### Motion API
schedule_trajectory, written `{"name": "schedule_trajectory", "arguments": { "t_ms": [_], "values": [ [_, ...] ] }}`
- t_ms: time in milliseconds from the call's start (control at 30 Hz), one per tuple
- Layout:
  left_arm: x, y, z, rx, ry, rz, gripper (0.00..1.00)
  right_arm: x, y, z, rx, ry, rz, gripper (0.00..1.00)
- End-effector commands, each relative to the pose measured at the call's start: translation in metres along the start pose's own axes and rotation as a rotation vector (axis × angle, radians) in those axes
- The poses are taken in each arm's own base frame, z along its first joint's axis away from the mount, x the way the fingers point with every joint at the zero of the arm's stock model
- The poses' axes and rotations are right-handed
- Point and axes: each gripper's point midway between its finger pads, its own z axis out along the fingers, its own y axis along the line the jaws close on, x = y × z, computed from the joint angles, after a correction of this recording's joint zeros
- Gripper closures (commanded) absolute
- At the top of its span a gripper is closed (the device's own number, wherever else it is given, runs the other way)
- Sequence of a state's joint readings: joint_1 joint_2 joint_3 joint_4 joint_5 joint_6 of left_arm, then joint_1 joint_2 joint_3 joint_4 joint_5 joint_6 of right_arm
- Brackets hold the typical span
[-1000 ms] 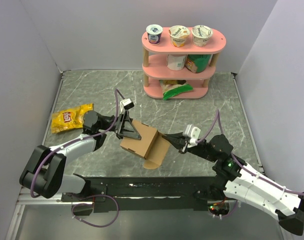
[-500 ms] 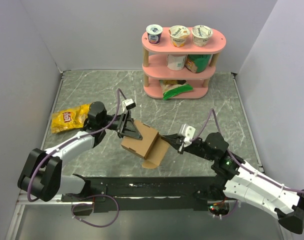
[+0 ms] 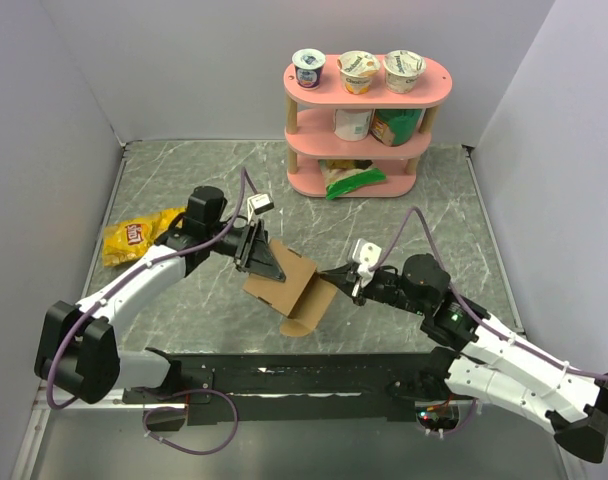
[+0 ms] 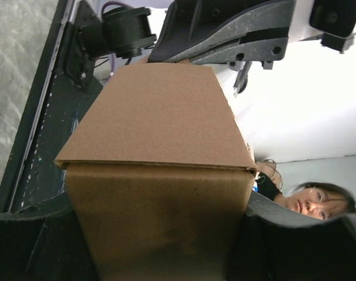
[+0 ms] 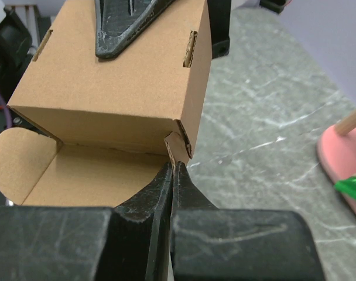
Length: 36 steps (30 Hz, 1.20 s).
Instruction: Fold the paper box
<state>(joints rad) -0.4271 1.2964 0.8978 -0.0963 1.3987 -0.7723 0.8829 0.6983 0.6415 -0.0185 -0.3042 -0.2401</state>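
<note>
Positions are referenced to the pink shelf (image 3: 367,120), which stands at the far side of the marble table (image 3: 184,180).

- Yellow snack bag (image 3: 142,236): well left of the shelf and nearer the arms, flat on the table.
- Left gripper (image 3: 262,262): left of the shelf and nearer. It grasps the paper box (image 3: 284,280) across its body. The left wrist view shows cardboard filling the gap between the two fingers (image 4: 26,246).
- Paper box: just in front of the shelf's left end, towards the arm bases. It is partly folded, with the walls up and the round-edged lid flap (image 3: 306,310) hanging open on the near side.
- Right gripper (image 3: 331,276): straight in front of the shelf and nearer. It is clenched, jaws pressed together with thin cardboard between them. The tips pinch the small corner tab (image 5: 178,143) at the box's open end.
</note>
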Motion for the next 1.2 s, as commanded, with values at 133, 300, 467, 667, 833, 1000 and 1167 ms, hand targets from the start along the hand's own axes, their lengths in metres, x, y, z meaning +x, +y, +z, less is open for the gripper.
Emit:
{"name": "schedule_trajectory", "arguments": {
  "t_ms": [133, 300, 467, 667, 833, 1000, 1167],
  "values": [
    [-0.010, 0.002, 0.003, -0.019, -0.111, 0.110, 0.50, -0.045, 0.005, 0.000, -0.030, -0.110, 0.068, 1.00],
    [-0.007, -0.006, 0.002, -0.003, -0.114, 0.118, 0.50, -0.041, 0.000, 0.000, 0.006, -0.106, 0.108, 1.00],
    [-0.005, -0.008, 0.001, 0.000, -0.113, 0.128, 0.50, -0.039, -0.005, -0.003, 0.039, -0.104, 0.126, 1.00],
    [-0.004, -0.011, 0.001, 0.009, -0.111, 0.138, 0.50, -0.037, -0.010, -0.005, 0.064, -0.097, 0.136, 1.00],
    [-0.003, -0.015, 0.000, 0.019, -0.119, 0.143, 0.50, -0.036, -0.010, -0.008, 0.072, -0.103, 0.144, 1.00],
    [-0.009, -0.003, 0.002, -0.069, -0.101, 0.163, 0.50, -0.037, -0.009, -0.005, 0.057, -0.088, 0.143, 1.00],
    [-0.007, 0.006, 0.005, -0.094, -0.075, 0.123, 0.51, -0.040, -0.009, 0.001, 0.039, -0.074, 0.128, 1.00]
  ]
}}
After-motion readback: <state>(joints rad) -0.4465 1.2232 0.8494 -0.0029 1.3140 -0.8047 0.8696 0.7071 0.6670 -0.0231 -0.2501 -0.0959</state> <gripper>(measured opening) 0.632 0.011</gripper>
